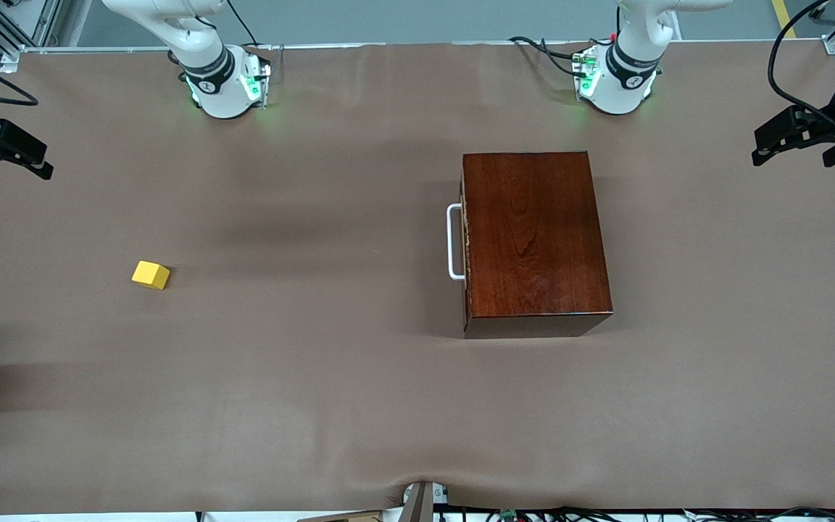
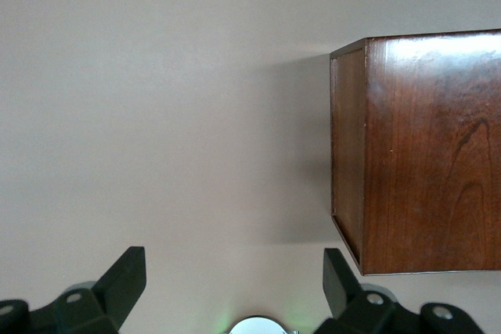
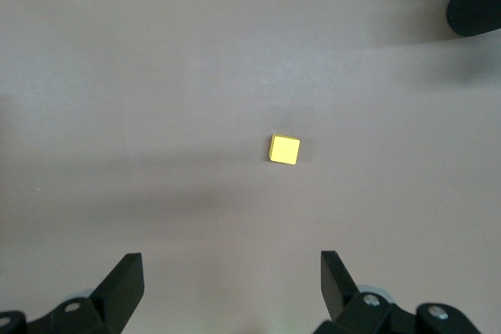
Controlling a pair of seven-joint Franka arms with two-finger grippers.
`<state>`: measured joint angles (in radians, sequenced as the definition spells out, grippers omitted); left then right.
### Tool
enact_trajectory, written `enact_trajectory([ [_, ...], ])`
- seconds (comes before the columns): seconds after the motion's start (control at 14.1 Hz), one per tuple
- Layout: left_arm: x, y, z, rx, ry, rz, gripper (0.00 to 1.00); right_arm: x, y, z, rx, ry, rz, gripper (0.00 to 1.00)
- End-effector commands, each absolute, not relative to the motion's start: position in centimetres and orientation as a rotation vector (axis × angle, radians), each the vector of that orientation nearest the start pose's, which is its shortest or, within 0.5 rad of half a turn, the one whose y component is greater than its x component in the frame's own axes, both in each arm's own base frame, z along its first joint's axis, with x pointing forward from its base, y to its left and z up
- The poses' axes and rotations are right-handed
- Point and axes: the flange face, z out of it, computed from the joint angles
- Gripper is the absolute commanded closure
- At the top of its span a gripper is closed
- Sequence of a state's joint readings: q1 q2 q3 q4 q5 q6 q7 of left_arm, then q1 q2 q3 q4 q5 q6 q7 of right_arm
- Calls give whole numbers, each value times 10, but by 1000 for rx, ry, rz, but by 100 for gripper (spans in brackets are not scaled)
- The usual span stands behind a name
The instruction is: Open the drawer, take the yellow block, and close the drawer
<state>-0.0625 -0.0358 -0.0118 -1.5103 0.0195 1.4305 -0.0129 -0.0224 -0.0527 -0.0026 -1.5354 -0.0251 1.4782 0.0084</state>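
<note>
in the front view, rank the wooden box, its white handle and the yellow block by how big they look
1. wooden box, by far the largest
2. white handle, a long thin bar
3. yellow block, the smallest, shorter than the handle though chunkier

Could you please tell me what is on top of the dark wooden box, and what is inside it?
Nothing rests on the wooden box; its glossy top is bare. The drawer is shut, only its white handle showing, so the inside is hidden. The yellow block lies on the table toward the right arm's end.
</note>
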Motion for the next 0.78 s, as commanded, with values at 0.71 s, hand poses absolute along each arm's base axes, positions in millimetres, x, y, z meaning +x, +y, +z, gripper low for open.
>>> enact_trajectory([
  [0.71, 532, -51, 644, -3094, 136, 170, 0, 528, -19, 664, -3159, 66, 8, 0],
])
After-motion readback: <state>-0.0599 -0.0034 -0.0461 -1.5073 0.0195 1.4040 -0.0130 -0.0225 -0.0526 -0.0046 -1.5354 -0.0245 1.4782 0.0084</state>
